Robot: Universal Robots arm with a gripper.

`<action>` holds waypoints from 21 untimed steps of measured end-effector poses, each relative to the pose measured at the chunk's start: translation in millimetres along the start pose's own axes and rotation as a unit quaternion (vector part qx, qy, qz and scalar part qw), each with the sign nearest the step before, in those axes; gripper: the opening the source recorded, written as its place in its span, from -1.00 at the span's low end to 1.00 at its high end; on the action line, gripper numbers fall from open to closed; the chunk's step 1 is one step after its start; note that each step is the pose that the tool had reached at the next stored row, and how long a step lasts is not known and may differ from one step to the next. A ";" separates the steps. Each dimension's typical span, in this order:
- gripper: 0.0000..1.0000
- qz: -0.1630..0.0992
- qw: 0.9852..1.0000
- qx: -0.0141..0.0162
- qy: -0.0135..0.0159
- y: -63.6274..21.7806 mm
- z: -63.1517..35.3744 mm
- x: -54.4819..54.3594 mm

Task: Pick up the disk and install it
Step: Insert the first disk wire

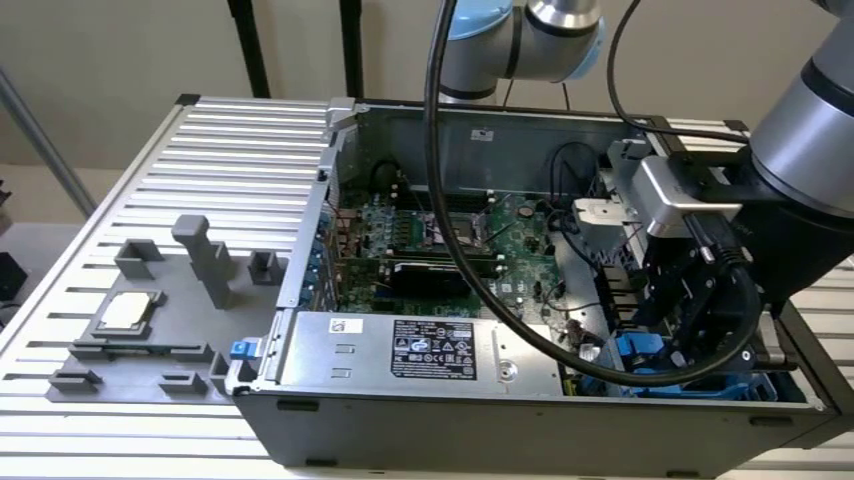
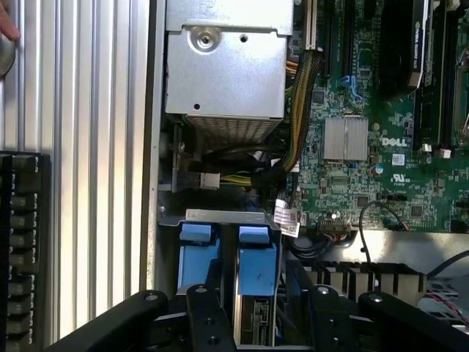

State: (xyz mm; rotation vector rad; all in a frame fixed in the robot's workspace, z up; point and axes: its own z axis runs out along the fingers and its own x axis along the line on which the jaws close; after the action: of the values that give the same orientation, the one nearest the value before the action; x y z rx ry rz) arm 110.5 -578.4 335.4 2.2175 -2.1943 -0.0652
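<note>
The robot's hand point(image 2: 255, 282) is down at the drive bay of an opened computer case point(image 1: 534, 440), near the corner at the exterior view's right. In the wrist view its two fingers stand apart, one on each side of a blue carrier point(image 2: 257, 271). I can't tell whether either finger touches it.

As for the disk, that carrier in the bay is where it seems to be; I can't make out its label from here. A second blue carrier point(image 2: 196, 264) sits just beside the first, and one finger reaches down between the two. Both lie next to a bent metal edge of the bay point(image 2: 225, 217).

Elsewhere in the case I can see the green motherboard point(image 1: 527, 250), a dark graphics card point(image 2: 399, 48) and the silver power supply point(image 1: 350, 355) with its printed label. A thick black cable point(image 1: 461, 230) loops down across the view in front of the case and back up to the arm point(image 1: 807, 130).

The case rests on a ribbed, light metal surface point(image 1: 240, 140). At the exterior view's left, beside it, lies a grey fixture point(image 1: 160, 290) with upright posts, and a small square silver chip point(image 1: 127, 311) sits in it. A person's fingers point(image 2: 9, 28) show in the wrist view, by a rounded metallic thing point(image 2: 6, 55).
</note>
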 end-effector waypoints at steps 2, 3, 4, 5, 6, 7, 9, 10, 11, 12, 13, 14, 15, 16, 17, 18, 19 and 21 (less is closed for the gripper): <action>1.00 0.000 1.000 0.000 0.000 -1.0 -3.8 0.0; 1.00 0.000 1.000 0.000 0.000 -1.5 -7.3 -0.1; 1.00 0.000 1.000 0.000 0.000 -2.0 -12.0 -0.2; 1.00 0.000 1.000 0.000 0.000 -2.6 -16.5 -0.3; 1.00 0.000 1.000 0.000 0.000 -3.5 -21.2 -0.6; 1.00 0.000 1.000 0.000 0.000 -4.8 -25.7 -1.0; -1.00 0.000 1.000 0.000 0.000 -8.3 -34.6 -2.0; -1.00 0.000 1.000 0.000 0.000 -10.6 -38.5 -2.5; -1.00 0.000 1.000 0.000 0.000 -13.0 -41.4 -3.0; -1.00 0.000 1.000 0.000 0.000 -15.6 -43.8 -3.7; -1.00 0.000 1.000 0.000 0.000 -18.3 -45.3 -4.5; -1.00 0.000 1.000 0.000 -0.001 -21.2 -45.9 -5.5; -1.00 0.000 1.000 0.000 -0.001 -24.2 -46.1 -6.4; -1.00 0.000 1.000 0.000 0.000 -27.3 -46.3 -7.5; -1.00 0.000 1.000 0.000 0.000 -30.5 -46.5 -8.7; -1.00 0.000 1.000 0.000 0.000 -33.9 -46.6 -9.9; -1.00 0.000 1.000 0.000 0.000 -37.0 -46.7 -11.1; -1.00 0.000 1.000 0.000 0.000 -43.9 -46.9 -13.8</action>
State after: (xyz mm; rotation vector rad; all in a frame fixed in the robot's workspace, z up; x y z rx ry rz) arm 156.3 -564.9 380.6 2.2185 -2.1942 -0.0663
